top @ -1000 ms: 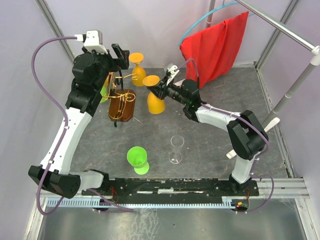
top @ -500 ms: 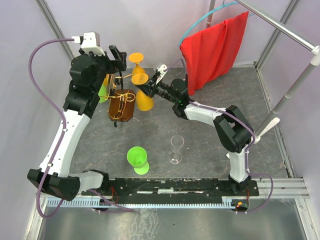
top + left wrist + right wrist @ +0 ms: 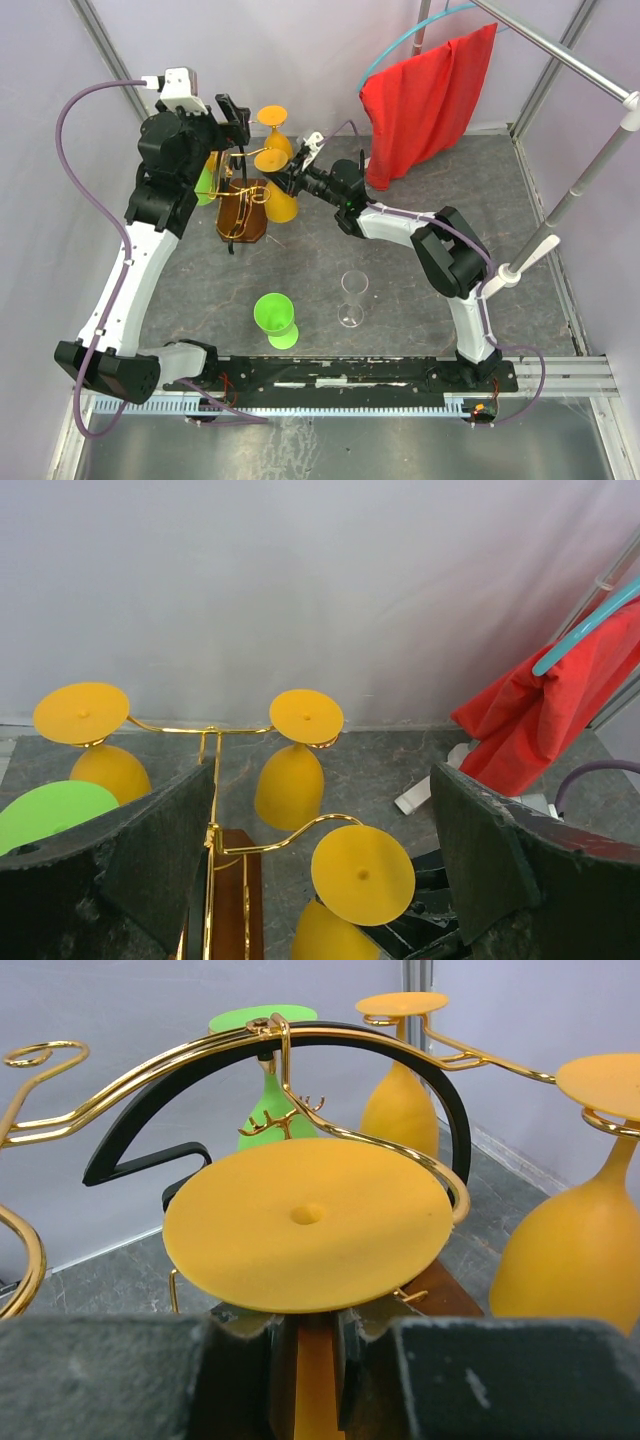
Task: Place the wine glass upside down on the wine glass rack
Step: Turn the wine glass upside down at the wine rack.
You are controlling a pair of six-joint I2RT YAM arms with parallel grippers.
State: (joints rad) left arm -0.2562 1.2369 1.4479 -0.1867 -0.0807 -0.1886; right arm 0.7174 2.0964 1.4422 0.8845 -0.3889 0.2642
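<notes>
My right gripper [image 3: 291, 181] is shut on the stem of an orange wine glass [image 3: 280, 200], held upside down with its round foot [image 3: 305, 1222] on top. In the right wrist view my fingers [image 3: 470, 1380] clamp the stem [image 3: 318, 1380]. The foot lies right at a curled wire arm [image 3: 440, 1175] of the wine glass rack [image 3: 243, 208], which has gold-coloured wire, a brown base and a black loop handle [image 3: 300, 1040]. My left gripper [image 3: 233, 112] hovers open above the rack. In its view the held glass's foot [image 3: 362, 873] sits beside a curled arm end [image 3: 335, 820].
Two orange glasses [image 3: 290, 780] [image 3: 95, 750] and a green one [image 3: 268, 1100] hang on the rack. A green glass [image 3: 274, 318] and a clear glass [image 3: 352, 298] stand on the grey table in front. A red cloth [image 3: 430, 95] hangs at the back right.
My right gripper has carried the orange glass left, from open table space up to the rack's wire arm. The left gripper has stayed above the rack.
</notes>
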